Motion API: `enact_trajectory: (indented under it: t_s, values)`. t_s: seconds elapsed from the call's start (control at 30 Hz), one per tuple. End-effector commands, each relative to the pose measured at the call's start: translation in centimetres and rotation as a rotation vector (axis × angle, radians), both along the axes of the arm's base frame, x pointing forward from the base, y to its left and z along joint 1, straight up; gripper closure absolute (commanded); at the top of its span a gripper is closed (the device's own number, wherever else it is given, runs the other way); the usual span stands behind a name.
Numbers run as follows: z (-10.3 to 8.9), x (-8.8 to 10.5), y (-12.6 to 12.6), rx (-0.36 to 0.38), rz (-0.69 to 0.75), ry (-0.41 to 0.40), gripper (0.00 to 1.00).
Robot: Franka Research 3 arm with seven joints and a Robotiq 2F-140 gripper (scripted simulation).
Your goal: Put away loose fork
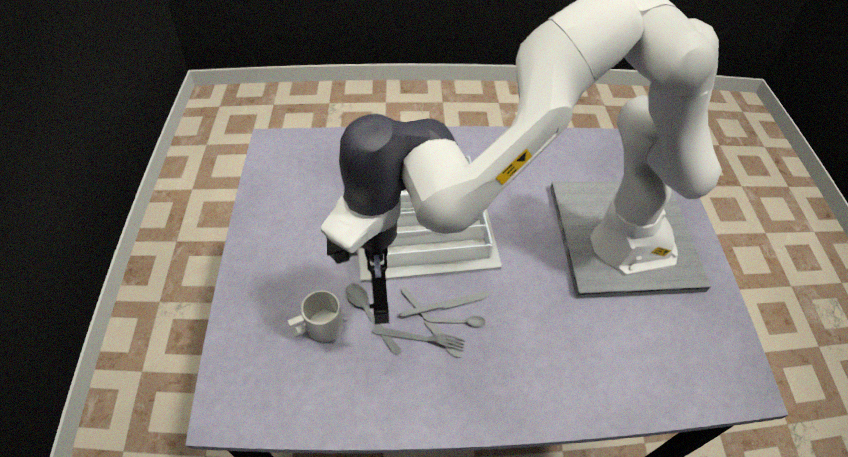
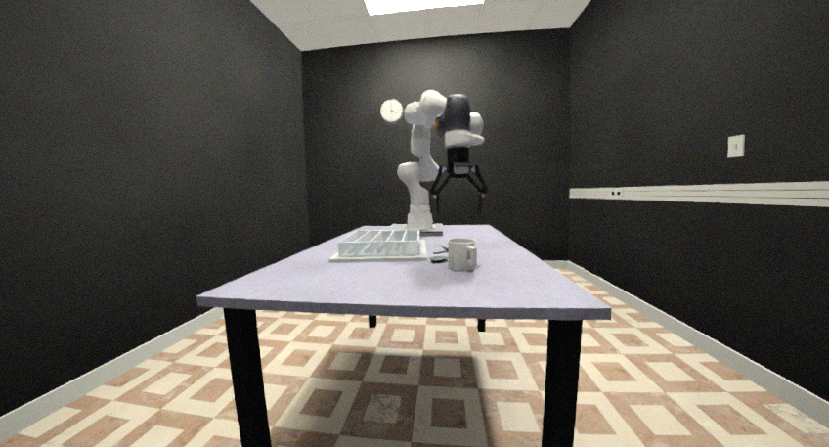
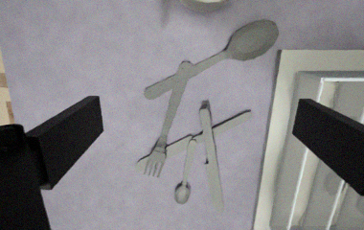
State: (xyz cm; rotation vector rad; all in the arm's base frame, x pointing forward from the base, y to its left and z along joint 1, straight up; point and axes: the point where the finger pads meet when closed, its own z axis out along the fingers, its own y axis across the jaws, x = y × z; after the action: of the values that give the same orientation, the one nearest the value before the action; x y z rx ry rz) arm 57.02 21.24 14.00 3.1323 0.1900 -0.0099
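Observation:
The loose fork (image 1: 419,337) lies flat on the lilac mat in front of the tray, among other loose cutlery. In the wrist view the fork (image 3: 170,120) runs from its handle, which crosses a large spoon's handle, down to its tines at a knife's end. The white cutlery tray (image 1: 431,238) is mostly hidden by the arm; its near corner shows in the wrist view (image 3: 328,144), contents unclear. My gripper (image 2: 458,201) is open and empty, well above the table over the cutlery pile (image 3: 200,139). In the top view its fingers (image 1: 379,310) are seen edge-on.
A large spoon (image 1: 363,304), two crossed knives (image 1: 443,304), (image 1: 428,321) and a small spoon (image 1: 458,320) lie around the fork. A white mug (image 1: 321,316) stands upright left of them. The robot base (image 1: 633,238) stands at the right.

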Motion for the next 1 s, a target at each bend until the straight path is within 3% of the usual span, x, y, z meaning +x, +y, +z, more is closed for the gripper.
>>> enact_trajectory:
  t_s: [0.0, 0.73, 0.87, 0.97]
  values:
    - [-0.1, 0.2, 0.0, 0.000, 0.006, -0.003, 0.00]
    - [-0.1, 0.1, 0.0, 0.000, 0.002, -0.003, 0.00]
    - [-0.4, -3.9, 1.9, -0.001, -0.183, -0.003, 0.00]
    - [-0.5, -4.6, 2.2, -0.001, -0.212, -0.004, 0.00]
